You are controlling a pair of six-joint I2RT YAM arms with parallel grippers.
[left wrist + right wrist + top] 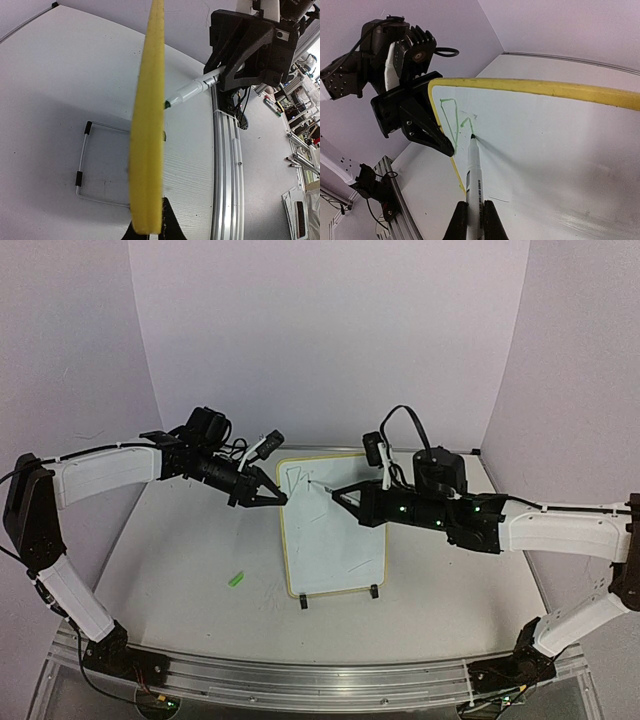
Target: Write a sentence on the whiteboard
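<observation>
The whiteboard (330,525) stands upright on two black clip feet at the table's middle. In the right wrist view its white face (545,135) carries only a first green letter and the start of a second stroke (451,117) of the sentence near the top left corner. My left gripper (275,498) is shut on the board's yellow left edge (148,110). My right gripper (475,220) is shut on a white marker (473,175) with a green tip, and the tip touches the board at the end of the second stroke. The marker also shows in the left wrist view (192,90).
A small green marker cap (236,579) lies on the table left of the board. A wire stand (82,167) lies on the table behind the board. An aluminium rail (300,680) runs along the near edge. Purple walls enclose the table.
</observation>
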